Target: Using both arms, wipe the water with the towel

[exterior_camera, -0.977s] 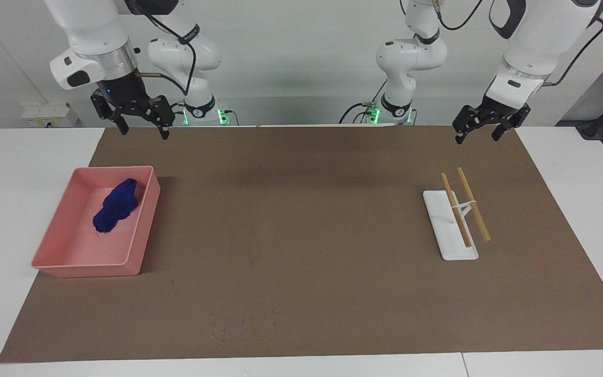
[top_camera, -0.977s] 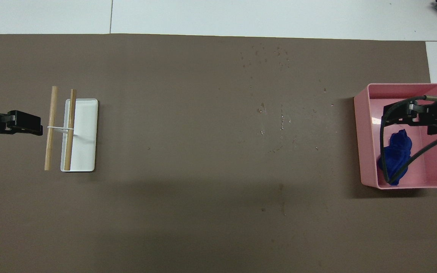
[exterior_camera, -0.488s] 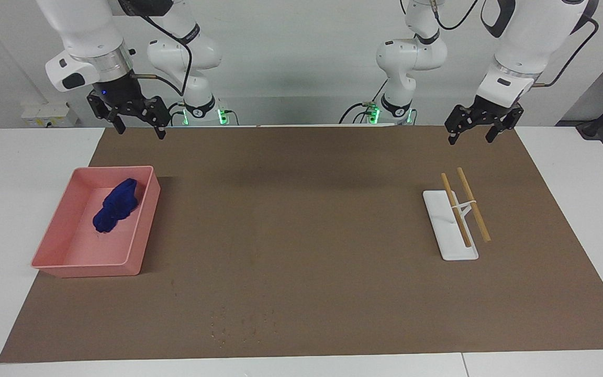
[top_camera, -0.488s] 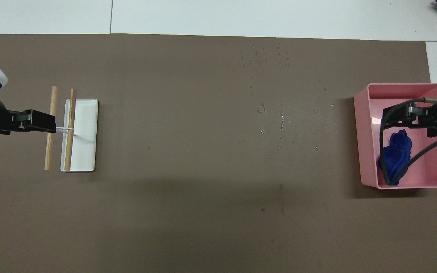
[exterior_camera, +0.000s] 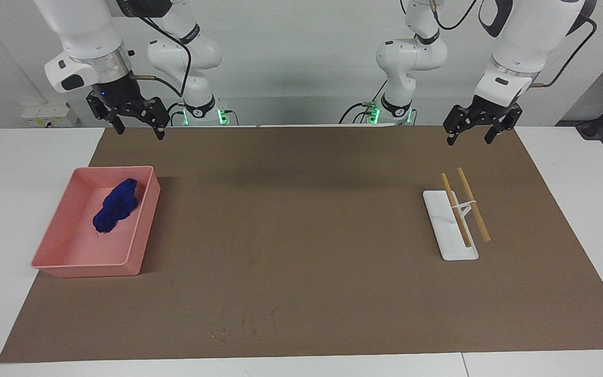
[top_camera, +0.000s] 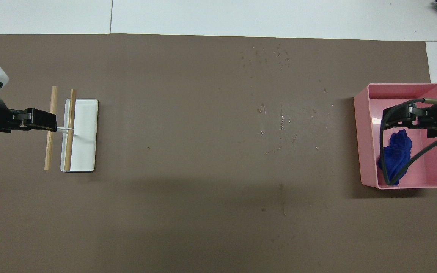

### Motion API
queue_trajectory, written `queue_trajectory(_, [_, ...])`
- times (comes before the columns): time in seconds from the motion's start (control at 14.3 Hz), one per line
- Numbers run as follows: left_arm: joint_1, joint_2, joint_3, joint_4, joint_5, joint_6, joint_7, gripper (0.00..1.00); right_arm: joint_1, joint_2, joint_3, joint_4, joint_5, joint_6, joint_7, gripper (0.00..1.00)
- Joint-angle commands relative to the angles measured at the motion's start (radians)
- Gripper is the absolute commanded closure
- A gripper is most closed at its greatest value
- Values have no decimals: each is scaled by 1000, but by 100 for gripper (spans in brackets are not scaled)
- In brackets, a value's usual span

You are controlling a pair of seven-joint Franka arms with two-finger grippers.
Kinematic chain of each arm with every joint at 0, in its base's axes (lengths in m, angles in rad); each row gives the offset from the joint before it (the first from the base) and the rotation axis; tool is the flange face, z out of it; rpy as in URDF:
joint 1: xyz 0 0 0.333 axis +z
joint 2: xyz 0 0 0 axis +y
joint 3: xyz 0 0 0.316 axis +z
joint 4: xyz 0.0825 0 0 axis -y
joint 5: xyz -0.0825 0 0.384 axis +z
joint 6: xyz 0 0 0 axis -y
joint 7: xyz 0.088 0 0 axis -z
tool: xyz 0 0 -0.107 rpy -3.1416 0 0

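The blue towel point(exterior_camera: 115, 207) lies crumpled in the pink tray point(exterior_camera: 144, 222) toward the right arm's end of the table; it also shows in the overhead view point(top_camera: 397, 151). The water point(top_camera: 281, 121) is a thin wet streak with scattered droplets on the brown mat, with more droplets point(exterior_camera: 244, 324) farther from the robots. My right gripper point(exterior_camera: 142, 132) hangs open and empty in the air over the tray. My left gripper point(exterior_camera: 469, 141) hangs open and empty over the mat near the wooden sticks point(top_camera: 47, 120).
A white rack point(exterior_camera: 450, 233) holding two wooden sticks point(exterior_camera: 473, 205) lies toward the left arm's end of the table point(top_camera: 84, 136). The brown mat point(exterior_camera: 333, 209) covers most of the white table.
Both grippers have stayed at the same height. The left gripper has drifted slightly toward the middle, now over the outer stick in the overhead view. Towel and water have not moved.
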Motion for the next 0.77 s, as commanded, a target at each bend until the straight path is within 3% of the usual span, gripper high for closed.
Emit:
queue_trajectory(0.0, [-10,-10,7,-6,-10,11,-3,0,-3,-9,-6,-12,12,-9,-30,0])
queue_trajectory(0.7, [-11,-10,7,-8,-11,20,3,0,-3,-36,-6,-66,18,10,-24,0])
